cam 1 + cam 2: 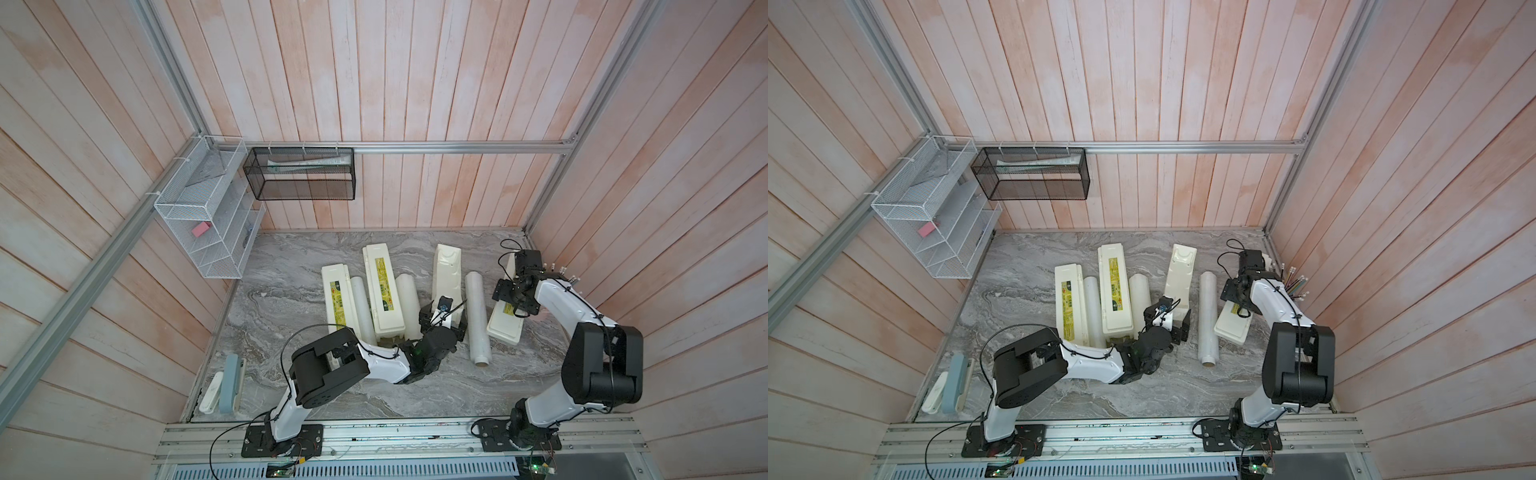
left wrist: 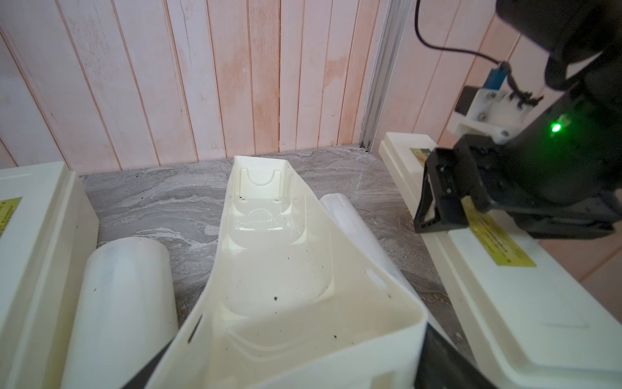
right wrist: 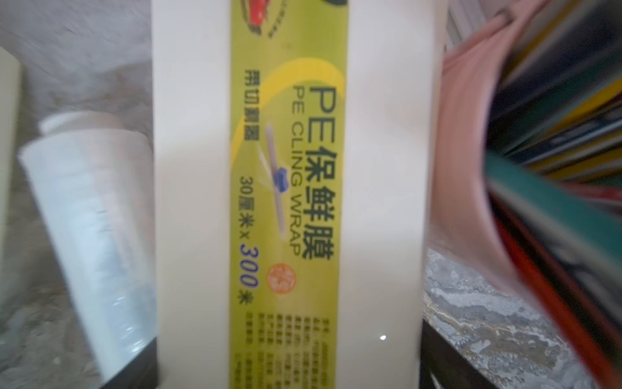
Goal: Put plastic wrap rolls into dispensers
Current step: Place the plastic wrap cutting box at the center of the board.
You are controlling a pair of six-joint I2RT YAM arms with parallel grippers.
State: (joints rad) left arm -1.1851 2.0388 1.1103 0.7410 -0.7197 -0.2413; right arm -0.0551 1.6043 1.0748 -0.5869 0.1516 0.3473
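Observation:
An open dispenser (image 1: 446, 266) shows its empty trough (image 2: 269, 242). My left gripper (image 1: 444, 322) (image 2: 292, 367) is shut on its near end, one dark finger against each side wall. My right gripper (image 1: 513, 301) (image 3: 289, 370) is shut on a loose dispenser (image 1: 505, 320) lid with a yellow-green label (image 3: 289, 202), a finger on each long side. Two closed dispensers (image 1: 338, 297) (image 1: 384, 291) lie to the left. One plastic wrap roll (image 1: 478, 320) lies between the two held things. A second roll (image 1: 409, 303) and a third (image 1: 361, 309) rest beside the closed ones.
A white wire rack (image 1: 199, 224) and a black mesh basket (image 1: 299, 178) hang on the walls. A pink cup of coloured pencils (image 3: 505, 168) stands close to the loose lid by the right wall. Staplers (image 1: 226, 386) lie at the front left of the marble table (image 1: 291, 291).

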